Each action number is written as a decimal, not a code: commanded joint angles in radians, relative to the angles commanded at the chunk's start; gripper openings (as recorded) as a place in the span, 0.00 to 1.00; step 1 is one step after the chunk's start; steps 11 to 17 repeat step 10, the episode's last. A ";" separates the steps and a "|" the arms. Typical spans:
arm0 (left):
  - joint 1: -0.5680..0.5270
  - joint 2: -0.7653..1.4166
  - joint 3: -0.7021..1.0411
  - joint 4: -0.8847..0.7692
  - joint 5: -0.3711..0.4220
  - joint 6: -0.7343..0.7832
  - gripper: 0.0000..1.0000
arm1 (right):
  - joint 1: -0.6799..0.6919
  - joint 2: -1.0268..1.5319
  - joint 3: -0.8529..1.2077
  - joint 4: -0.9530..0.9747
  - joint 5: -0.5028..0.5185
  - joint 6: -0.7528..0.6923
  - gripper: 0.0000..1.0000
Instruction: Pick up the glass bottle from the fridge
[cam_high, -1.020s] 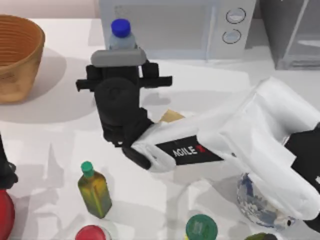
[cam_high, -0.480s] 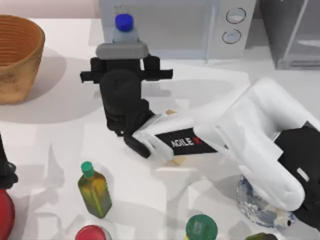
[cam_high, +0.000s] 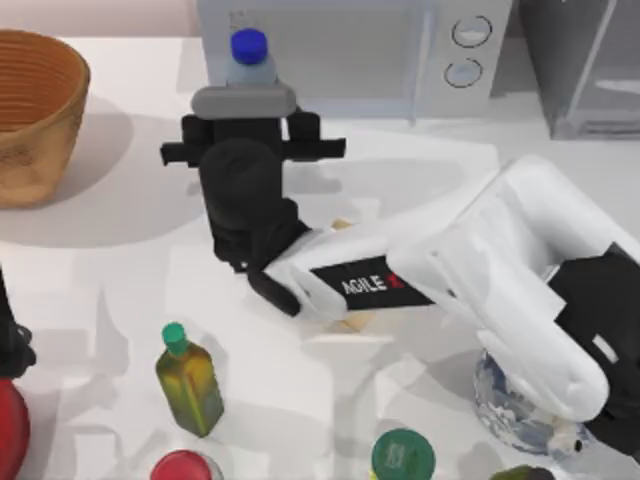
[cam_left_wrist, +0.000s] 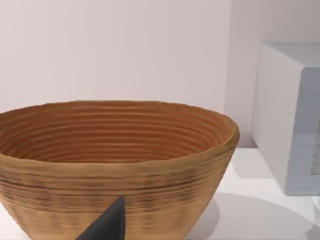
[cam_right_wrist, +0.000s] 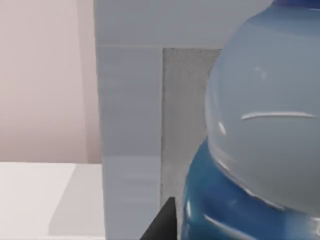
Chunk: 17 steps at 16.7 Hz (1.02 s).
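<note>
Glass bottle stands upright just ahead of our right gripper, before the microwave — whether the fingers clasp it we cannot tell. Fridge sits well apart.

the glass bottle looks like smooth, see-through pale blue stuff with glossy streaks on it, and its blue cap is plain smooth plastic. the basket is woven, ribbed wicker, matt brown. the microwave has flat matt pale grey panels, with a grainy speckled door panel. the right arm's shell is smooth white plastic and its wrist is matt black. the olive-yellow bottle is shiny. the table is smooth white and faintly reflective.
</note>
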 joint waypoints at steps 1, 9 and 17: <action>0.000 0.000 0.000 0.000 0.000 0.000 1.00 | 0.000 0.000 0.000 0.000 0.000 0.000 0.75; 0.000 0.000 0.000 0.000 0.000 0.000 1.00 | 0.000 0.000 0.000 0.000 0.000 0.000 1.00; 0.000 0.000 0.000 0.000 0.000 0.000 1.00 | 0.000 0.000 0.000 0.000 0.000 0.000 1.00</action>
